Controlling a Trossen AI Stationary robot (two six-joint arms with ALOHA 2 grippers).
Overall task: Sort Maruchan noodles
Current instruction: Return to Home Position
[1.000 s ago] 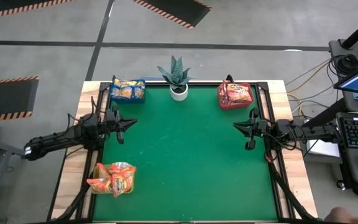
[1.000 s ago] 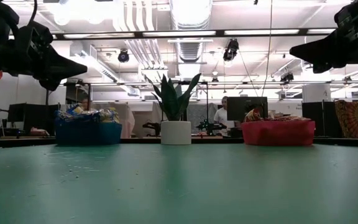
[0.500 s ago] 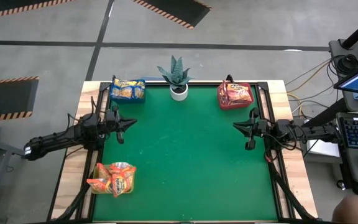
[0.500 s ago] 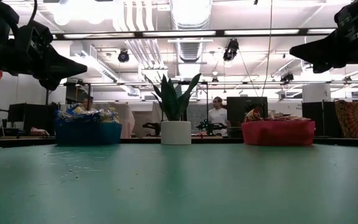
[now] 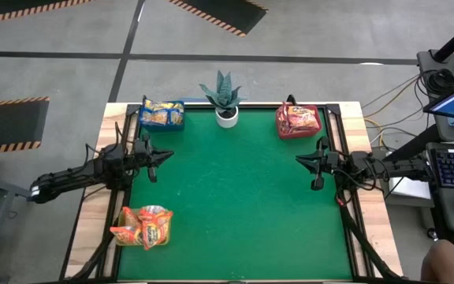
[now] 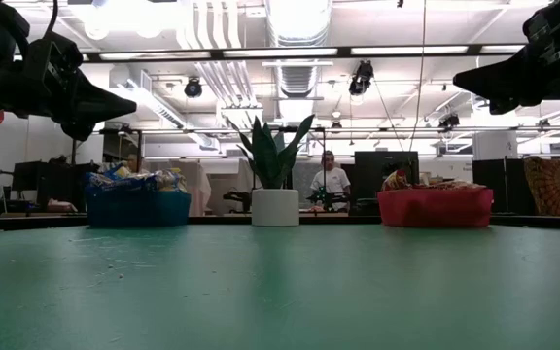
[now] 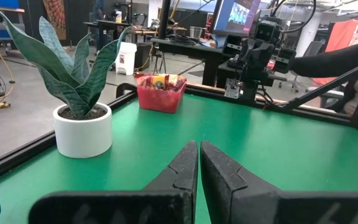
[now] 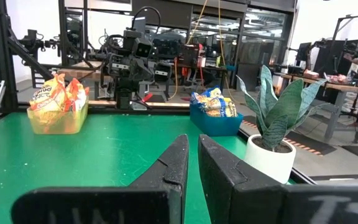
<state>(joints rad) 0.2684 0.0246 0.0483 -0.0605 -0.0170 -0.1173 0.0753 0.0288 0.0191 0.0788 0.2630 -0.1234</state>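
Left gripper (image 5: pixel 158 158) and right gripper (image 5: pixel 302 160) just hover over the table's (image 5: pixel 235 205) side edges, fingers together, noodles (image 5: pixel 159 115) in bins (image 6: pixel 134 209).

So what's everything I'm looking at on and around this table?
Table: one, green top, under both arms.
Plant: one, green, white pot, far edge, middle.
Blue bin: one, far left corner, holding yellow packets, count unclear.
Red bin: one, far right corner, holding red packets, count unclear.
Yellow-green bin: one, near left edge, holding orange packets, count unclear.
People: two, one in a white top in the room behind the table, one by the near right corner.
Left gripper: one, dark, shut, over the left edge.
Right gripper: one, dark, shut, over the right edge.
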